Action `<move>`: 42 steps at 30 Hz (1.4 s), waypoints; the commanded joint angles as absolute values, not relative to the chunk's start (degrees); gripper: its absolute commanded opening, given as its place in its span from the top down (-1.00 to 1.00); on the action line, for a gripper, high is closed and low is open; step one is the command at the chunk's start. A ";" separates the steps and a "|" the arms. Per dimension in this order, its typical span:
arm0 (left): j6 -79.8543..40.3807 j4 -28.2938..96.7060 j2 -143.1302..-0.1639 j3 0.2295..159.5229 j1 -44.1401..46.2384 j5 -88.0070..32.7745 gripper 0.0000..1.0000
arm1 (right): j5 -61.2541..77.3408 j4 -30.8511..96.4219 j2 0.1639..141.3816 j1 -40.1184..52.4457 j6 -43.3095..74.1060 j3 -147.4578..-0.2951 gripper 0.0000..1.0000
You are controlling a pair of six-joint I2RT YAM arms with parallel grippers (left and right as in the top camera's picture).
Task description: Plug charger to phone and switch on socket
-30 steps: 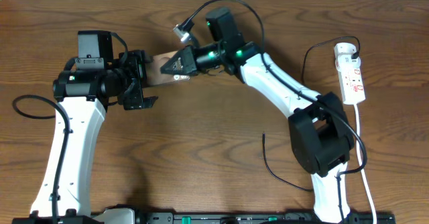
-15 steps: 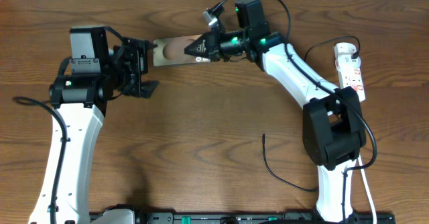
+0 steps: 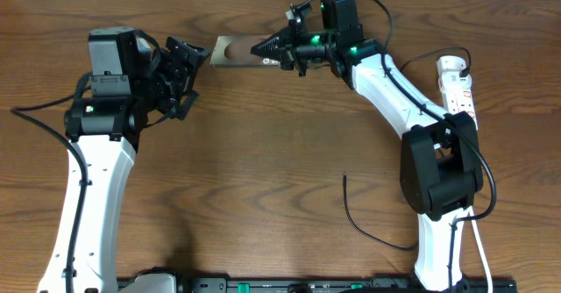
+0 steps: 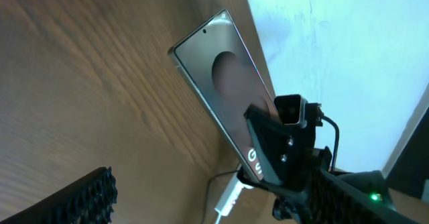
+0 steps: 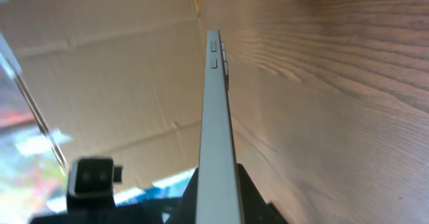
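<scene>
Phone lies lengthwise left-right, clenched by right fingers; left fingers spread.

- The surface is warm brown wood with darker grain streaks.
- The phone has a glossy grey face with a brownish oval patch and white lettering. Its thin edge is pale silver-grey.
- The right pincer, on the phone's end, is black, with a green light just behind it.
- The left pincer, beside the phone's other end, is black.
- The socket, well apart from the phone, is white with red markings.
- The charger, well apart from the phone, is black.
</scene>
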State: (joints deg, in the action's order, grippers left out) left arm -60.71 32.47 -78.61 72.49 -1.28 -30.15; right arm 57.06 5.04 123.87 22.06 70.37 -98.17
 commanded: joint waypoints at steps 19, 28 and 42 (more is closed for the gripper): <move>-60.29 12.88 -78.26 62.78 -1.19 -28.88 -0.79 | 61.32 -23.97 130.34 25.61 95.68 -98.50 0.98; -61.65 9.78 -80.36 62.67 -1.19 -28.88 -0.80 | 58.39 -35.09 130.34 27.07 102.83 -98.50 0.98; -69.32 0.51 -82.74 62.67 -1.19 -26.33 -0.79 | 55.35 -39.18 130.34 28.34 110.63 -98.50 0.98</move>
